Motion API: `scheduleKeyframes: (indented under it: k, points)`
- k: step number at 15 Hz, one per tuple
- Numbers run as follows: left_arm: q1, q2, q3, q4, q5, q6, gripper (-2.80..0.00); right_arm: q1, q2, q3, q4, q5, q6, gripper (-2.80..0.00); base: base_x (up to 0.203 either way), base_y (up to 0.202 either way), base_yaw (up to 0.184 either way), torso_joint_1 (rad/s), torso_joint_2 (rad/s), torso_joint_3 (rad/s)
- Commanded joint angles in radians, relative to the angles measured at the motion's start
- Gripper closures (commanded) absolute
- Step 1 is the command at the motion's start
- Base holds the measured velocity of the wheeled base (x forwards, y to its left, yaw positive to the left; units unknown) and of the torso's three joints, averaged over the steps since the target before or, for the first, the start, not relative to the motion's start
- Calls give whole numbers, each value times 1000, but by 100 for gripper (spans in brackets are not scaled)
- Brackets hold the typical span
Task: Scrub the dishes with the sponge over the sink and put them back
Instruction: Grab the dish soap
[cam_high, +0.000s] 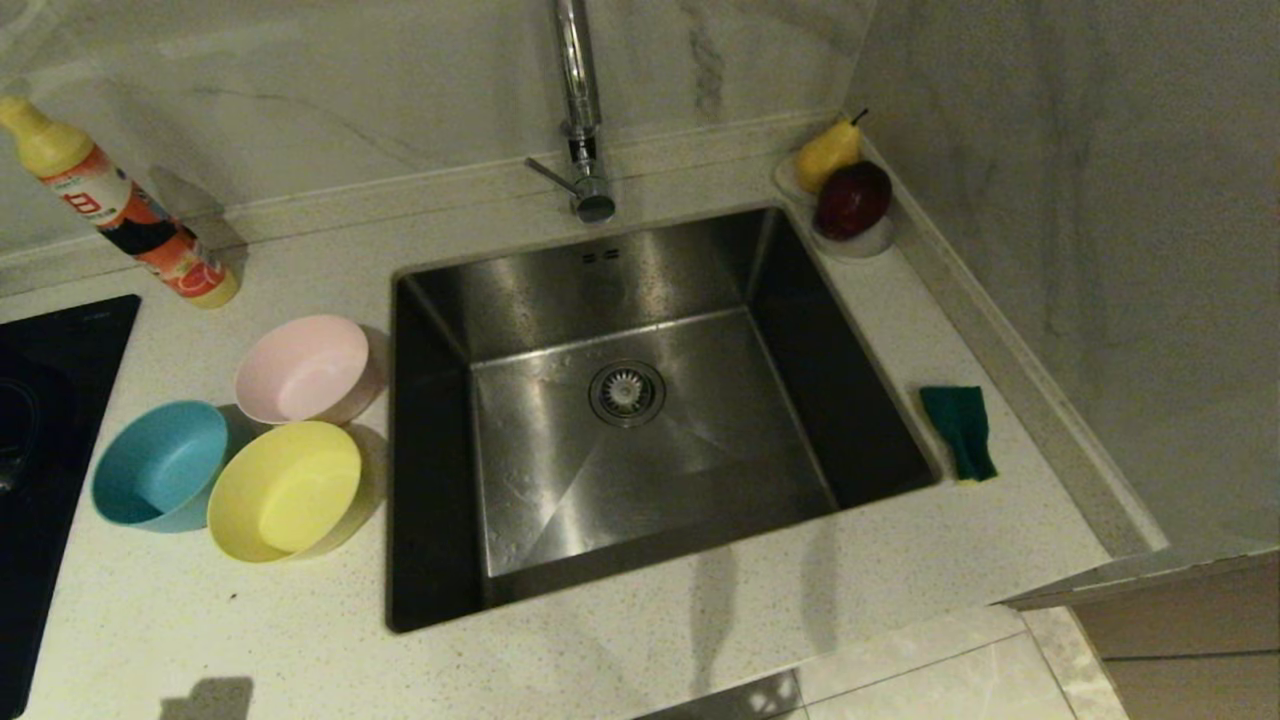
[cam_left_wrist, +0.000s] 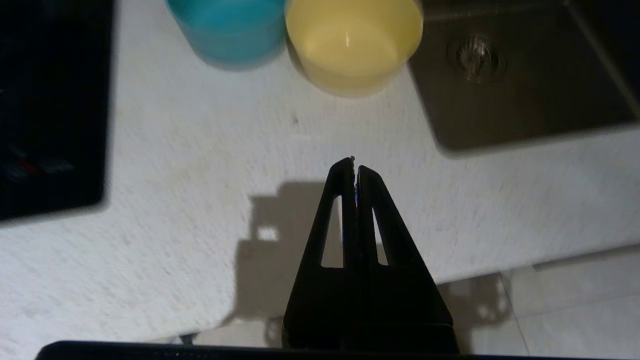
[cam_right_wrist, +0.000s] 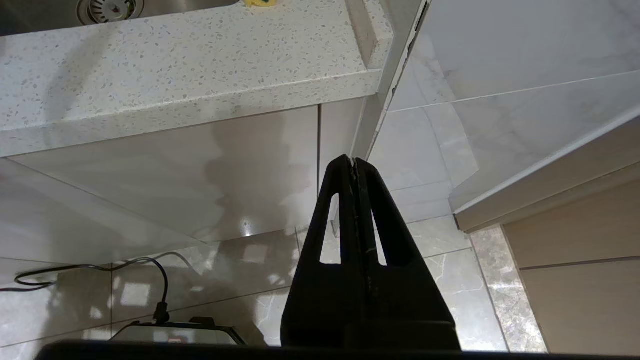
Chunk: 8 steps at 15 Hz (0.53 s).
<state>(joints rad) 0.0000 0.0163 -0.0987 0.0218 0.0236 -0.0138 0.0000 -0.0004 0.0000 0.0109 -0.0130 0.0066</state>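
Observation:
Three bowls stand on the counter left of the sink (cam_high: 800, 300): a pink bowl (cam_high: 303, 369), a blue bowl (cam_high: 160, 465) and a yellow bowl (cam_high: 285, 490). The green sponge (cam_high: 960, 430) lies on the counter right of the sink. Neither arm shows in the head view. My left gripper (cam_left_wrist: 354, 162) is shut and empty above the counter's front edge, short of the yellow bowl (cam_left_wrist: 353, 44) and blue bowl (cam_left_wrist: 227, 27). My right gripper (cam_right_wrist: 354, 161) is shut and empty, low in front of the cabinet below the counter (cam_right_wrist: 175, 65).
A tall tap (cam_high: 580, 110) rises behind the sink. A white dish with a pear and a dark red fruit (cam_high: 850, 200) sits at the back right corner. A cleaner bottle (cam_high: 115, 205) stands at the back left, a black hob (cam_high: 45, 430) at the left. A wall closes the right side.

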Motion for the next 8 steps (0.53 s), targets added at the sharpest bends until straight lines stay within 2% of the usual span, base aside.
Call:
scheduleKeyframes:
  k: [1, 5, 6, 8]
  points:
    - [0, 59, -113, 13, 11, 5, 0, 0, 0, 1, 0, 0, 0, 0, 0, 0, 0, 0, 0, 0]
    - [1, 238, -267, 7, 75, 56, 0, 0, 0, 1, 0, 0, 1, 0, 0, 0, 0, 0, 0, 0]
    - [1, 313, -317, 5, 92, 51, 0, 0, 0, 1, 0, 0, 1, 0, 0, 0, 0, 0, 0, 0]
    - [1, 489, -425, -6, 129, -4, 0, 0, 0, 0, 0, 0, 0, 0, 0, 0, 0, 0, 0, 0]
